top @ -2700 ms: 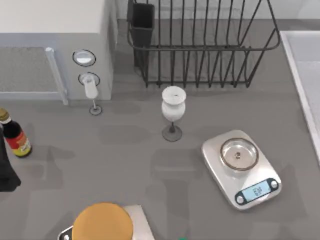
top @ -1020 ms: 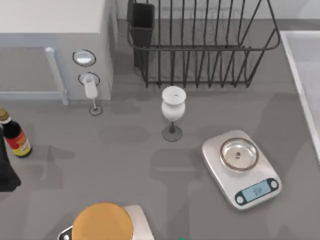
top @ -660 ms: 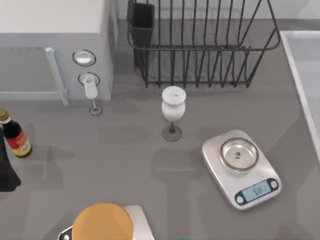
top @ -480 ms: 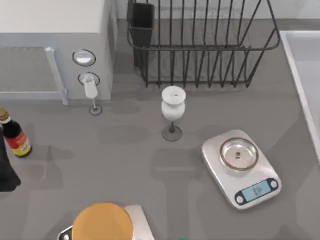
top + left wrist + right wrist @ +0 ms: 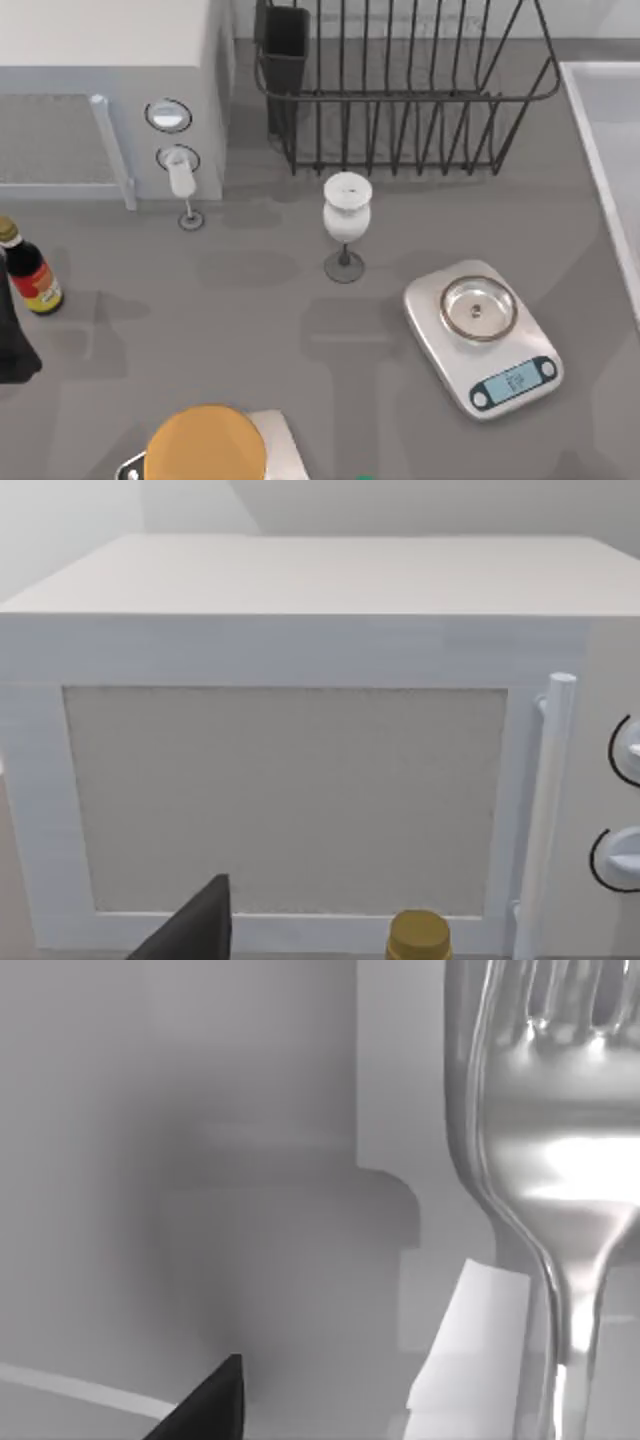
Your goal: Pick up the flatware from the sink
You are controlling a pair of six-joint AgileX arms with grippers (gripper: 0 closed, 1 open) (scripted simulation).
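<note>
Flatware [image 5: 545,1175], a silver fork with its tines at one end and a slim handle, looms close in the right wrist view, lying against the pale grey floor of the sink [image 5: 250,1160]. In the top view the sink's lighter rim [image 5: 600,170] runs down the table's right edge, so the right arm appears to be working over that basin, beyond what the overhead camera takes in. A dark wedge in the right wrist view looks like one finger of the right gripper [image 5: 205,1405], but I cannot tell whether its fingers are spread or closed, nor whether they touch the fork. Judging from how near the fork sits to the camera, the reach into the sink seems largely made; closing on the utensil and lifting it out appear to be left, since the fork looks to be resting on the basin floor. The left arm is parked at the table's left, facing the white microwave [image 5: 300,730] with the bottle's yellow cap [image 5: 418,938] just below; a dark finger of the left gripper [image 5: 195,930] shows there, and I cannot tell its state either. Elsewhere on the table stand the white stemmed glass [image 5: 347,225], the kitchen scale [image 5: 482,338] and the black dish rack [image 5: 400,90], all well apart from the sink.
</note>
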